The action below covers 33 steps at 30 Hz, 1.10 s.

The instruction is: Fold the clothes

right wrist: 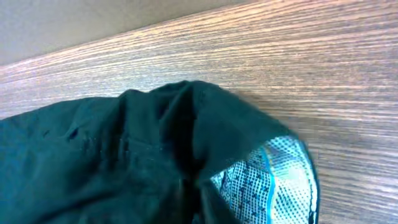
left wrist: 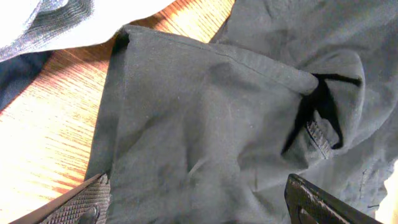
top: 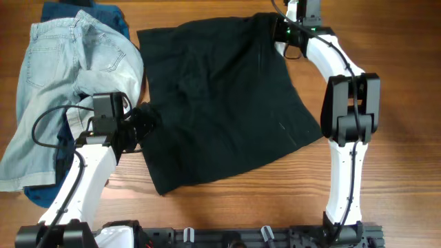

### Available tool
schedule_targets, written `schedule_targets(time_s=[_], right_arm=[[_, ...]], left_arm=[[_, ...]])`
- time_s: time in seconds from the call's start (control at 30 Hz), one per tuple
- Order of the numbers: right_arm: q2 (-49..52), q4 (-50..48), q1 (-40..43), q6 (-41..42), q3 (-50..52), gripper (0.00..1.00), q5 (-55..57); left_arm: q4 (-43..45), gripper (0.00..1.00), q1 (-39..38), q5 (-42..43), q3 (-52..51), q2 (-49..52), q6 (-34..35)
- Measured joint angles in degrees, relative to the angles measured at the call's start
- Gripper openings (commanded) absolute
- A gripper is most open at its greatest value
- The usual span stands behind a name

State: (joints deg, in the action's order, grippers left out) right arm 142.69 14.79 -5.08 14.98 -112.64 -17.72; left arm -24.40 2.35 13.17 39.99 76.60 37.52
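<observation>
Wooden table (top: 386, 41) carried black shorts (top: 220, 103) spread centre, denim (top: 62, 76) at far left. Over the left hem, left gripper (top: 143, 122) jaws stood wide open; right gripper (top: 286, 31) jaws were closed, apparently pinching the far-right corner. A good fold needed both layers pinched & even tension w/ right. No legible labels.

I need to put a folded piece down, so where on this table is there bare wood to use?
The table is bare right of the right arm, and in a strip between the black shorts and the front rail. The left is crowded: denim, a dark-blue piece, the left arm.
</observation>
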Motion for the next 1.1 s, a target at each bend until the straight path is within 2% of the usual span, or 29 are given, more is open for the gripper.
schedule_targets(time_s=[0.23,0.4,0.43,0.47,0.5,0.53,0.67,0.83,0.9,1.0,1.1], right_arm=[[-0.22,1.64,1.20,0.13,0.00,0.04,-0.28],[-3.74,5.40,6.47,-0.33,0.00,0.04,-0.22],[-4.61,5.92,8.17,-0.33,0.00,0.12,-0.17],[-5.25,6.43,9.88,-0.33,0.00,0.58,-0.15],[-5.57,7.08,11.17,-0.76,-0.02,0.86,-0.17],[-5.75,8.04,12.46,-1.01,-0.02,0.97,-0.20],[-6.12,12.94,14.34,-2.08,-0.02,0.99,-0.22],[-15.13,23.23,13.53,-3.34,0.00,1.00,-0.22],[-22.58,32.24,13.53,-3.43,-0.07,1.00,-0.24],[-35.85,48.17,13.53,-2.21,-0.55,1.00,-0.26],[-43.89,59.41,13.53,-1.05,-0.76,0.99,-0.04]], left_arm=[[0.22,0.89,0.00,0.00,-0.02,0.00,0.00],[0.70,0.90,0.00,-0.02,-0.02,0.00,0.00],[0.74,0.90,0.00,-0.02,-0.02,0.00,0.00],[0.83,0.90,0.00,-0.02,-0.02,0.00,0.00],[0.83,0.91,0.00,0.00,-0.02,0.00,0.00],[0.83,0.91,0.00,-0.02,0.00,0.00,0.00],[1.97,0.93,0.00,-0.24,0.00,0.00,-0.48],[0.02,0.93,0.00,-0.68,4.04,0.00,-4.26],[-3.06,0.91,0.00,-0.66,8.63,0.00,-6.49],[-11.23,0.95,0.00,-0.68,15.80,-0.39,-9.66],[-15.96,1.00,0.00,-0.70,19.19,-4.02,-10.78]])
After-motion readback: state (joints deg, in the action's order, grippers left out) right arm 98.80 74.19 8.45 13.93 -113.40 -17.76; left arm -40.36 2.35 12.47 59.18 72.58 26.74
